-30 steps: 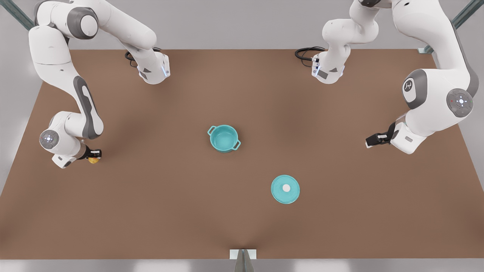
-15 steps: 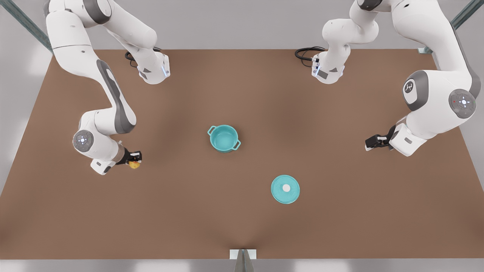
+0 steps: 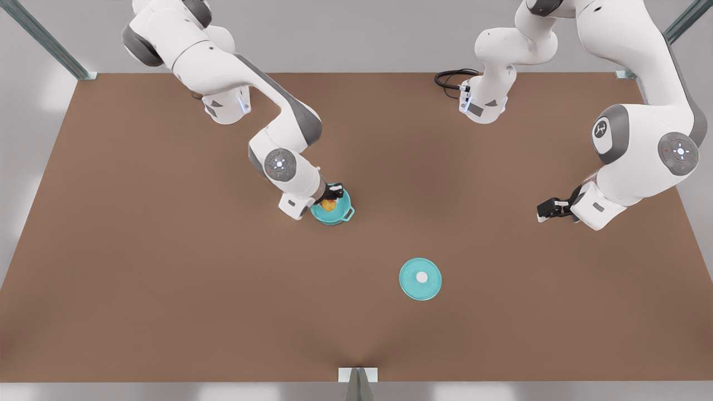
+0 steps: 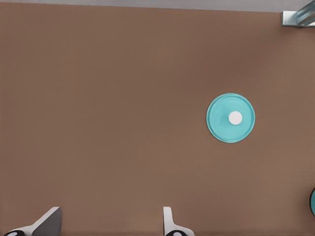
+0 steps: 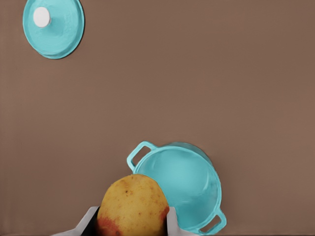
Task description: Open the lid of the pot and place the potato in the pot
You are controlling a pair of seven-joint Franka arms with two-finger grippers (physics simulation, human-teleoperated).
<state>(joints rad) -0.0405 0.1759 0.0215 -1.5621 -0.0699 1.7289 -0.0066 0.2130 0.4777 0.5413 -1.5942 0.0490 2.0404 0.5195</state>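
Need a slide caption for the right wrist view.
Right gripper holds the potato above the open pot; pot lid lies apart.

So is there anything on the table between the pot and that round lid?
No. In the front view, only bare brown table separates the pot from the pot lid.

On my feed the worktop [image 3: 167, 289] is a plain, even brown. The pot [image 5: 189, 189] is teal inside and out, loop handles included. The pot lid [image 3: 420, 279] is the same teal with a white knob at its centre. The potato [image 5: 134, 206] is speckled yellow-orange with a reddish patch low down. Both arms are white with grey joints; the right gripper [image 3: 333, 195] and left gripper [image 3: 548, 209] look black, as far as I can tell.
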